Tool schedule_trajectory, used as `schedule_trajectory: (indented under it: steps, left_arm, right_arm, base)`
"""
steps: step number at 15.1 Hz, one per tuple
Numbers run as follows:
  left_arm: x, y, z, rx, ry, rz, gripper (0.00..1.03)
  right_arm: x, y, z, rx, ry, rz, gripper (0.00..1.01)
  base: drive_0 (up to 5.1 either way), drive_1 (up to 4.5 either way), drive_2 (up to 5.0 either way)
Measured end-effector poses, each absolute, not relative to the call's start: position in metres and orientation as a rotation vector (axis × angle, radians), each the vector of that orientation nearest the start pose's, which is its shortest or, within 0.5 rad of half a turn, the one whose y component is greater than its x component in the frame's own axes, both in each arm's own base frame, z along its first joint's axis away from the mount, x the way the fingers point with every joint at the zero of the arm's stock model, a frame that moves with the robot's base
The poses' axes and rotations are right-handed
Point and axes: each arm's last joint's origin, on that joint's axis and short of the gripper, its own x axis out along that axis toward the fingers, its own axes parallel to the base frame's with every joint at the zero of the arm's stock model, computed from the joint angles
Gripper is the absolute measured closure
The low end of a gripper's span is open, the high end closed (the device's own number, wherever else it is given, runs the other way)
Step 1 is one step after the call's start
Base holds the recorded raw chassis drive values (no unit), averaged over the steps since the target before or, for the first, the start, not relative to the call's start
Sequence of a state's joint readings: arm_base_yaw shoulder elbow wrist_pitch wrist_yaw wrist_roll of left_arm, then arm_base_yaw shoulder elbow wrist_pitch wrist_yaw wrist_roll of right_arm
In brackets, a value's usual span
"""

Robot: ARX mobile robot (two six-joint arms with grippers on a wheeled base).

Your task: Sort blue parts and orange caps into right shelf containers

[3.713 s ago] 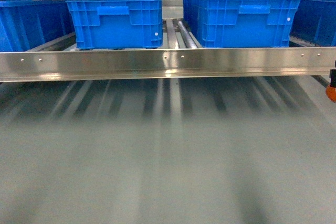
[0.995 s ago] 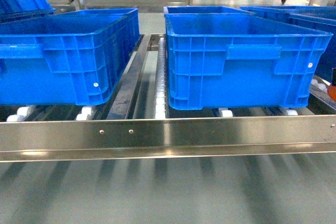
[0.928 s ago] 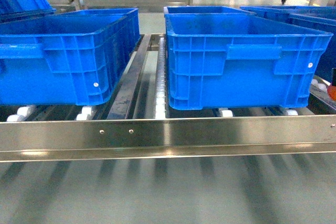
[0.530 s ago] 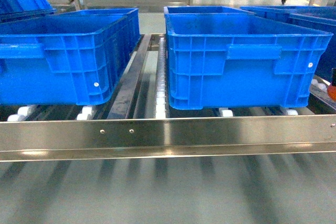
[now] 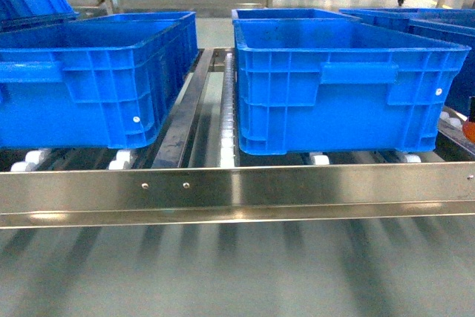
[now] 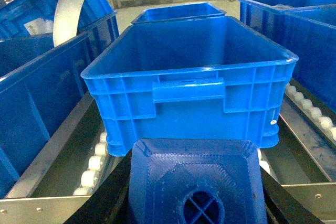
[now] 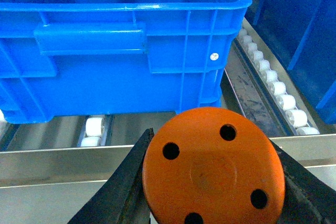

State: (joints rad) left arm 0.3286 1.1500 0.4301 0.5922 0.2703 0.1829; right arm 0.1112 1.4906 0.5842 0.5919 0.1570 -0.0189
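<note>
An orange cap [image 7: 213,167] is pinched between the right gripper [image 7: 210,182] fingers, holes facing up, held just short of the shelf [image 7: 52,166] rail with a crate [image 7: 115,45] right behind it. Same deal on the left: a blue part [image 6: 197,182] is clamped in the left gripper [image 6: 197,192], parked low in front of another crate [image 6: 189,93].

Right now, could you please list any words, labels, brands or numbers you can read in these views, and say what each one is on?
None can be read.
Orange cap in the right gripper: only its plain, holed top shows.
Blue part in the left gripper: moulded cross, no letters.
Blue crates: small white dots, nothing legible on them.
</note>
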Motion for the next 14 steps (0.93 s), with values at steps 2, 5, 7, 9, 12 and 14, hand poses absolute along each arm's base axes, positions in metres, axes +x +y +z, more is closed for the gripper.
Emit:
schedule_trajectory:
  steps: [2, 5, 7, 9, 12, 14]
  left_arm:
    - [0.221, 0.067, 0.216, 0.145, 0.127, 0.047, 0.59]
    - [0.221, 0.067, 0.216, 0.145, 0.127, 0.047, 0.59]
    - [0.221, 0.067, 0.216, 0.145, 0.127, 0.047, 0.59]
    - [0.221, 0.067, 0.216, 0.145, 0.127, 0.047, 0.59]
    - [0.221, 0.067, 0.216, 0.145, 0.127, 0.047, 0.59]
    - [0.221, 0.067, 0.216, 0.145, 0.127, 0.047, 0.59]
  right_arm:
    - [0.287, 0.028, 0.181, -0.061, 0.312, -0.042, 0.57]
    - [0.287, 0.028, 0.181, -0.061, 0.312, -0.042, 0.57]
    - [0.287, 0.028, 0.181, -0.061, 0.312, -0.042, 0.57]
    - [0.287, 0.028, 0.181, -0.061, 0.312, -0.042, 0.57]
    - [0.287, 0.03, 0.192, -0.168, 0.107, 0.044, 0.57]
    - [0.295, 0.031, 0.21, -0.183, 0.049, 0.046, 0.57]
  base:
    - [0.0, 0.0, 0.0]
    - [0.0, 0.0, 0.0]
    - [0.0, 0.0, 0.0]
    - [0.0, 0.0, 0.0]
    - [0.0, 0.0, 0.0]
    - [0.0, 0.0, 0.0]
